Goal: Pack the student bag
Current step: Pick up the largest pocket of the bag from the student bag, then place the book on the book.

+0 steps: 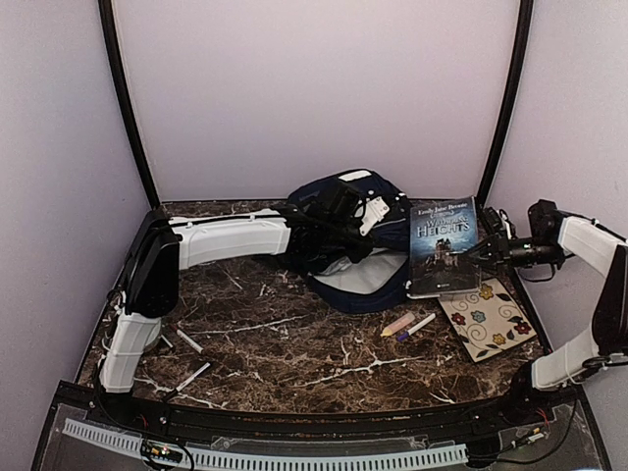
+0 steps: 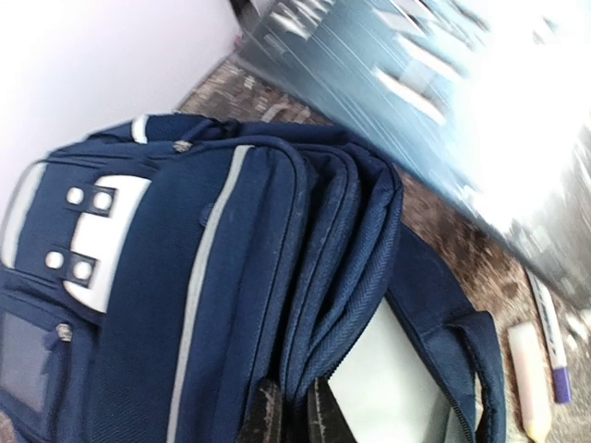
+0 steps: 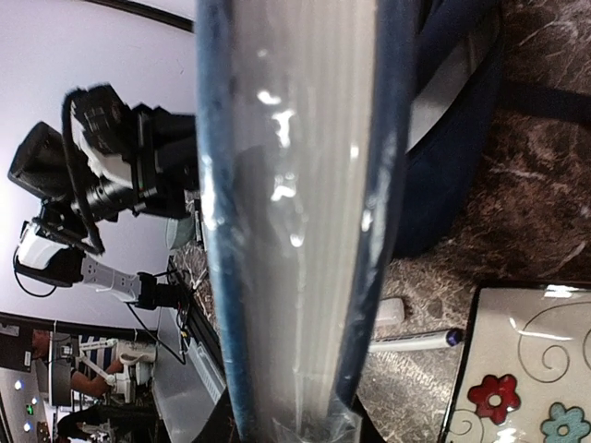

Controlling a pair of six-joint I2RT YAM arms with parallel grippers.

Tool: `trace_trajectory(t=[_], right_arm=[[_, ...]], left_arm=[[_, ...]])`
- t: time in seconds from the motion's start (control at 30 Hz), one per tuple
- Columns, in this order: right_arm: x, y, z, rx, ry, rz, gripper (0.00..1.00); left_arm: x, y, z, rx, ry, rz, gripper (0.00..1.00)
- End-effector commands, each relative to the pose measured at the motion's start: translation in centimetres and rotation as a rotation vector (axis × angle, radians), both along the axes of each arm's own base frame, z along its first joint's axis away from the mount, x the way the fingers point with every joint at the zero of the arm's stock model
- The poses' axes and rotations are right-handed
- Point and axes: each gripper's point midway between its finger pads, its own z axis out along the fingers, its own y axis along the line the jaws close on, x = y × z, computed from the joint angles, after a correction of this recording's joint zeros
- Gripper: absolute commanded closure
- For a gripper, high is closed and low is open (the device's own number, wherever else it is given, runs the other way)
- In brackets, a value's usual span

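Note:
The student bag (image 1: 345,287), navy with white trim, lies at the back middle of the table with its main compartment open and its pale lining (image 1: 368,270) showing. My left gripper (image 1: 340,211) is on its upper side. In the left wrist view the left gripper (image 2: 295,413) is shut on the folded zipper edge of the bag (image 2: 231,277), beside the pale lining (image 2: 397,388). My right gripper (image 1: 481,253) is shut on the right edge of a dark-blue, plastic-wrapped book (image 1: 444,245), held tilted beside the bag's opening. The book's page edge (image 3: 295,185) fills the right wrist view.
A floral notebook (image 1: 486,319) lies at the right. A pink eraser (image 1: 397,324) and a purple-capped pen (image 1: 419,325) lie in front of the bag. Two white sticks (image 1: 189,340) lie at the front left. Purple walls close in the back and sides.

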Motion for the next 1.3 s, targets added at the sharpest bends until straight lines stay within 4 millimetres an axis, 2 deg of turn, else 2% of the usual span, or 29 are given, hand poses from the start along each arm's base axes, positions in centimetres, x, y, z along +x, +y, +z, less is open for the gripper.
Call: trace_trajectory(t=[0.0, 0.13, 0.27, 0.43, 0.67, 0.83, 0.93, 1.07, 1.27], right_arm=[[-2.2, 2.9, 3.1, 0.093, -0.123, 0.105, 1.00], [-3.4, 4.4, 2.1, 0.062, -0.109, 0.131, 1.00], [-4.1, 4.5, 1.6, 0.045, -0.106, 0.131, 1.00], [-4.2, 5.7, 0.9, 0.050, -0.076, 0.174, 1.00], [-3.1, 7.8, -0.2, 0.077, -0.009, 0.236, 1.00], [-2.7, 8.3, -0.5, 0.112, 0.036, 0.230, 1.00], [-2.3, 9.1, -0.4, 0.133, 0.055, 0.259, 1.00], [-0.9, 9.7, -0.3, 0.145, 0.074, 0.275, 1.00], [0.0, 11.6, -2.0, 0.199, 0.180, 0.337, 1.00]], left_arm=[[4.7, 3.0, 12.2, -0.202, -0.220, 0.178, 1.00], [5.7, 3.7, 14.3, -0.277, -0.221, 0.203, 1.00], [5.7, 3.8, 17.2, -0.336, -0.256, 0.203, 1.00], [5.5, 4.0, 19.6, -0.383, -0.287, 0.197, 1.00], [4.0, 4.7, 22.6, -0.452, -0.274, 0.174, 1.00], [2.2, 5.6, 25.2, -0.522, -0.266, 0.147, 1.00], [1.5, 5.9, 25.6, -0.541, -0.255, 0.135, 1.00], [0.9, 6.1, 24.9, -0.543, -0.247, 0.136, 1.00], [0.2, 6.2, 24.7, -0.566, -0.215, 0.139, 1.00]])
